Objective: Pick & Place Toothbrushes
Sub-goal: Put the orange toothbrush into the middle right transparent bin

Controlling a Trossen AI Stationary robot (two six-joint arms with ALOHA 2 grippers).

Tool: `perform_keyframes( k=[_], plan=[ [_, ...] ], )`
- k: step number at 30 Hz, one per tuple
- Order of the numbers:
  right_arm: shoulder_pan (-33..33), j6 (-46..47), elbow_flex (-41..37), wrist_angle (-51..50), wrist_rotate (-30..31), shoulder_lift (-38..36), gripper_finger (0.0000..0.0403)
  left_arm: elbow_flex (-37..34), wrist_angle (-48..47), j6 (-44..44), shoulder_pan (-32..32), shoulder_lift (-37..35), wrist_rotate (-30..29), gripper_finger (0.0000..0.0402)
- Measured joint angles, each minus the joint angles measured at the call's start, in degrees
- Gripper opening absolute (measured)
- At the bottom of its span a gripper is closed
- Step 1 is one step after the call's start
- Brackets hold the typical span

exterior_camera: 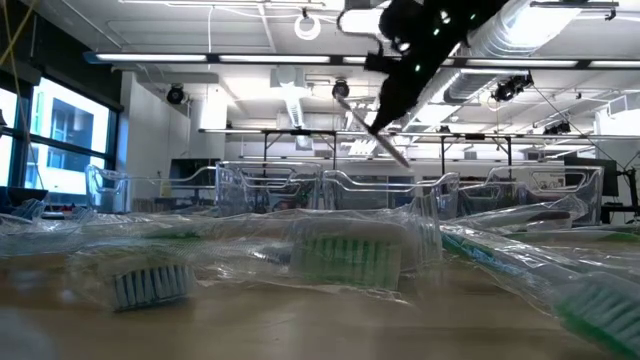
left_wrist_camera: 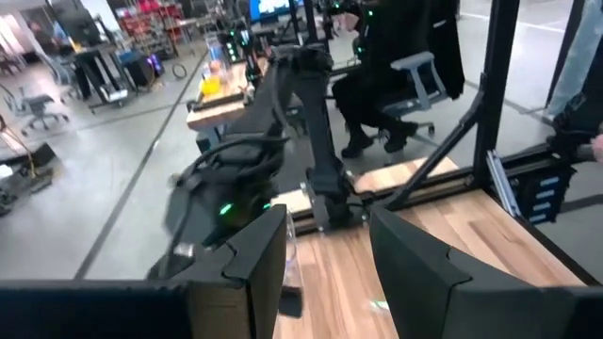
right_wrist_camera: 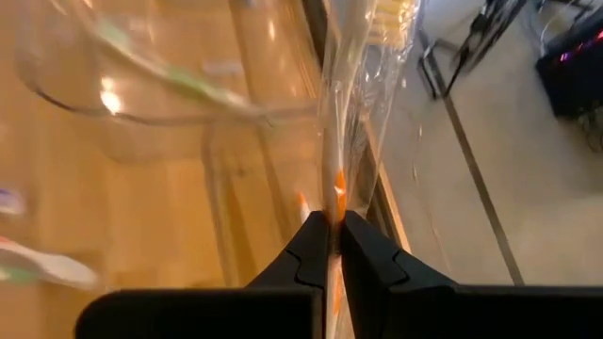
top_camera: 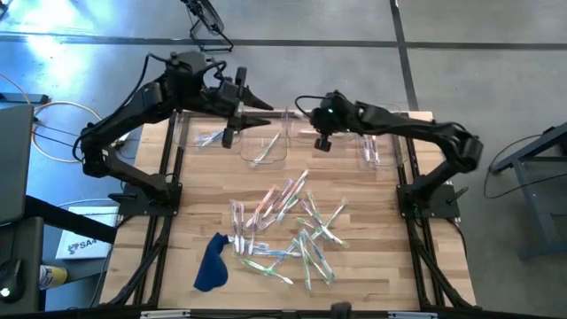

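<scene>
A heap of wrapped toothbrushes (top_camera: 288, 223) lies on the wooden table's middle, close up in the low view (exterior_camera: 345, 255). My right gripper (right_wrist_camera: 335, 218) hangs over the clear bins at the far edge (top_camera: 323, 140) and is shut on one wrapped toothbrush (right_wrist_camera: 350, 113). That toothbrush slants down below the gripper in the low view (exterior_camera: 385, 142). My left gripper (top_camera: 261, 113) hovers high over the far left bins, pointing toward the right arm. It is open, with nothing between its fingers (left_wrist_camera: 325, 259). My right gripper pinches the toothbrush's clear wrapper between its two fingertips, partway along the toothbrush, where orange shows. The fingers slant down toward the left. The toothbrush runs on past them, clear of the table, above a bin's wall.
A row of clear bins (top_camera: 266, 146) stands along the far edge, some with a toothbrush inside (top_camera: 209, 136) (top_camera: 371, 149). A dark blue cloth (top_camera: 211, 264) lies at the near left. Black frame rails (top_camera: 168, 190) run along both table sides.
</scene>
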Motion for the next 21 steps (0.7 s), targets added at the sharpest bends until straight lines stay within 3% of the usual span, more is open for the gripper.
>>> perform_keyframes(
  k=[13, 21],
  plan=[
    [-8.0, -8.43, 3.1, -6.92, -0.02, 11.6, 0.0007, -0.02, -2.37, 1.51, 0.02, 0.31, -0.3, 0.0152],
    [-11.22, -11.08, 3.11, -6.22, -5.97, 13.03, 0.0007, -0.02, -2.29, 2.42, 0.02, 0.29, -1.53, 0.0152]
  ],
)
